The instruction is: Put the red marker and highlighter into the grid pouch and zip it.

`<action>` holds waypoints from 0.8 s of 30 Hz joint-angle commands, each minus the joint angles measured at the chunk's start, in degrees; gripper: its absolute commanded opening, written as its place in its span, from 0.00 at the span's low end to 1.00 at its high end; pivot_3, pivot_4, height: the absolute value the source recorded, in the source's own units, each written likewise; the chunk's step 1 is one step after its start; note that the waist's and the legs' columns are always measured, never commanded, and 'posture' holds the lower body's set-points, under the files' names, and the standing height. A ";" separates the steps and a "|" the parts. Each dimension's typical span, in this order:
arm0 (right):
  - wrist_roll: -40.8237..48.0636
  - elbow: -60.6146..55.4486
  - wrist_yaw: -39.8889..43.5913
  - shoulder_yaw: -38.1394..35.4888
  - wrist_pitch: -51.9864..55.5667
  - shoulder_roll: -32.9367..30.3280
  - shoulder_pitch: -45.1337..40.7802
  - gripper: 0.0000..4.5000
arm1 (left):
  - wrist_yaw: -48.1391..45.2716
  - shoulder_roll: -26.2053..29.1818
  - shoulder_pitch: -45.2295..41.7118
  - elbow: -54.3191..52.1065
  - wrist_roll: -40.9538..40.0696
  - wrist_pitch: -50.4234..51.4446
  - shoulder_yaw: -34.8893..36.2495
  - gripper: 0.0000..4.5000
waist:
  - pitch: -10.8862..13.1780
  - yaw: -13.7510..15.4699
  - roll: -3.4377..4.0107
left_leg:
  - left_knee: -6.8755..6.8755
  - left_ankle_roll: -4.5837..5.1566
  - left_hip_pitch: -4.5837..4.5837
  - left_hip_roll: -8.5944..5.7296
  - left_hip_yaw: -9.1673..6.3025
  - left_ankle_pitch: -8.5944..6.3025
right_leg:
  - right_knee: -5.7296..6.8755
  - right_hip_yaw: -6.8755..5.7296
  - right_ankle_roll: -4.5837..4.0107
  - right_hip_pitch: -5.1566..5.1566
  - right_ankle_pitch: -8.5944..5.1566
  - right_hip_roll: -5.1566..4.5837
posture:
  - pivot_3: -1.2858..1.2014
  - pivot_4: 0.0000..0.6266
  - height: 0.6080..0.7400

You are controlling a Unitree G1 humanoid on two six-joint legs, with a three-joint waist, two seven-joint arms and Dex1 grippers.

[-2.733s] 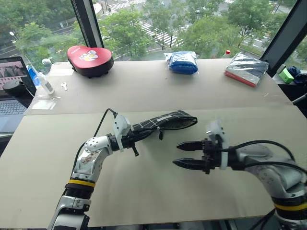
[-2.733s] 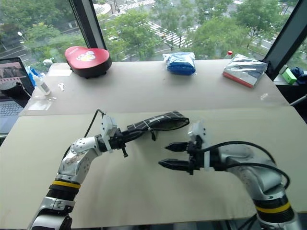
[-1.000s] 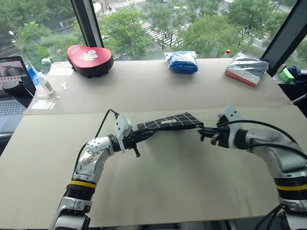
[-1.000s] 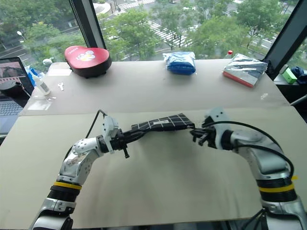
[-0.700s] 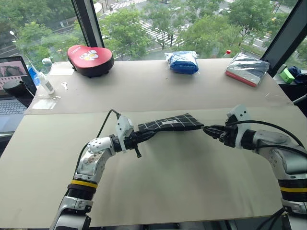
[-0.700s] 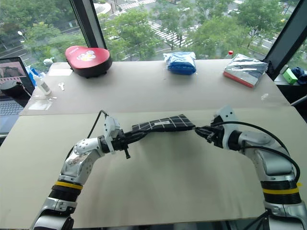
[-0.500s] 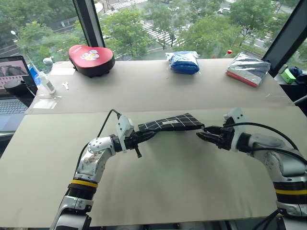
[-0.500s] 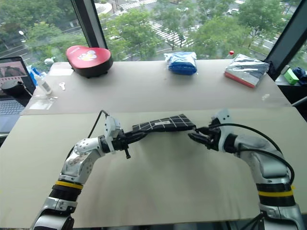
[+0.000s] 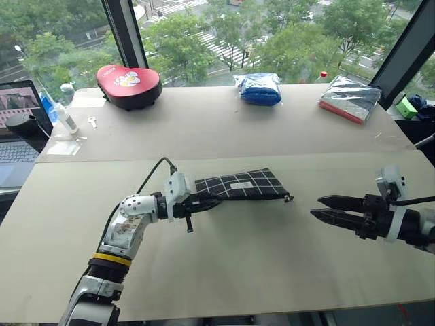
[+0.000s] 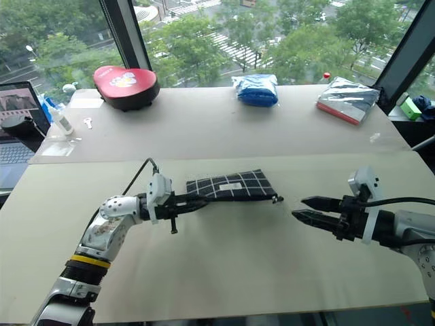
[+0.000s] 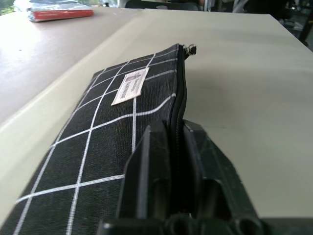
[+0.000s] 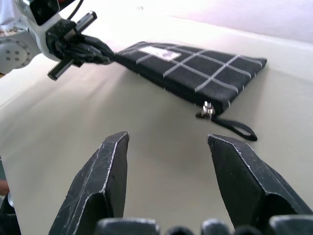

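Note:
The grid pouch (image 9: 238, 185), black with white lines and a small white label, is held tilted, with its zipper edge raised off the table. Its zipper runs shut along the near edge, with the pull and strap (image 12: 208, 110) at the right end. My left gripper (image 9: 207, 202) is shut on the pouch's left end, and its fingers (image 11: 151, 161) pinch the zipper edge. My right gripper (image 9: 316, 206) hangs open to the right of the pouch, clear of the strap, with nothing between its fingers (image 12: 112, 161). The red marker and the highlighter are out of view.
A red heart-shaped case (image 9: 128, 83), a blue bag (image 9: 259, 88) and a silver packet (image 9: 350, 98) sit along the far edge by the window. A laptop (image 9: 17, 125) and a small bottle (image 9: 62, 117) stand at the far left.
My right gripper drew back to the right from the pouch's right end. The pouch's raised right end sank, but the zipper edge is still off the table. My left gripper stayed on the pouch.

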 commanded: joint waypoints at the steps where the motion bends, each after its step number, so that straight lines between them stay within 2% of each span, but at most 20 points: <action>1: 1.25 -1.65 -1.30 -1.51 -1.25 0.41 -0.81 0.64 | -1.13 0.14 -0.55 -0.21 -0.63 -1.57 0.54 0.43 | 0.00 0.07 0.00 | 0.00 -0.01 0.00 0.00 0.00 0.00 | 0.02 0.00 0.00 -0.01 0.00 0.00 | 0.52 0.24 1.00; 4: 0.27 -1.22 -2.14 -0.39 -2.76 1.02 -0.98 0.64 | -2.13 0.19 0.25 -3.77 -4.15 3.26 0.76 0.69 | 0.00 0.13 0.00 | 0.00 -0.08 0.00 0.00 -0.01 0.05 | 0.04 0.00 0.00 -0.02 0.00 0.00 | 0.52 0.24 1.00; 5: -0.20 -0.94 -2.27 -0.07 -3.54 1.17 -1.04 0.64 | -2.20 0.38 0.67 -5.42 -5.67 5.57 1.03 0.74 | 0.00 0.12 0.00 | 0.00 -0.10 -0.01 0.00 -0.01 0.06 | 0.03 0.00 0.00 -0.02 0.00 0.00 | 0.52 0.24 1.00; 6: -0.55 -0.53 -2.24 0.21 -4.20 1.20 -1.08 0.64 | -2.05 0.72 1.09 -7.28 -7.35 8.30 1.42 0.87 | 0.00 0.11 0.00 | 0.00 -0.14 -0.01 0.00 0.00 0.09 | 0.03 0.00 0.00 -0.02 0.00 0.00 | 0.52 0.24 1.00; 8: -1.48 1.01 -2.16 0.60 -5.47 1.18 -1.54 0.64 | 0.24 2.04 2.00 -12.12 -13.93 17.72 4.49 0.95 | 0.00 0.02 0.00 | 0.00 -0.17 -0.01 0.00 0.00 0.10 | 0.02 0.00 0.00 -0.03 0.00 0.00 | 0.52 0.24 1.00; 11: -2.36 4.46 -2.34 0.18 -7.24 1.36 -3.06 0.64 | 6.93 5.14 2.83 -15.57 -22.93 31.49 12.15 0.95 | 0.01 -0.36 0.00 | 0.01 -0.18 -0.01 0.01 0.00 0.11 | 0.05 0.01 0.01 -0.08 -0.01 0.03 | 0.52 0.24 1.00; 16: -3.18 10.69 -1.80 -0.74 -9.66 1.02 -4.46 0.64 | 17.76 9.27 8.47 -17.78 -28.48 41.43 24.46 0.95 | 0.01 -0.38 0.01 | -0.17 -0.32 0.21 0.16 0.02 0.18 | 0.08 0.02 0.01 -0.02 -0.01 0.15 | 0.52 0.24 1.00; 21: -4.36 14.31 -1.48 0.31 -10.98 0.90 -6.03 0.64 | 20.77 10.51 14.09 -19.22 -29.80 41.65 31.46 0.95 | 0.02 0.06 0.03 | -0.18 -0.36 0.22 0.13 0.02 0.19 | 0.05 0.02 0.01 0.00 -0.01 0.11 | 0.52 0.24 1.00; 24: -4.84 15.47 -1.55 1.62 -11.17 1.18 -7.31 0.64 | 23.03 10.79 16.49 -20.27 -28.65 41.73 32.41 0.95 | 0.02 0.20 0.04 | -0.17 -0.72 0.22 0.13 0.03 -0.02 | 0.03 0.03 0.00 0.04 -0.01 0.11 | 0.52 0.24 1.00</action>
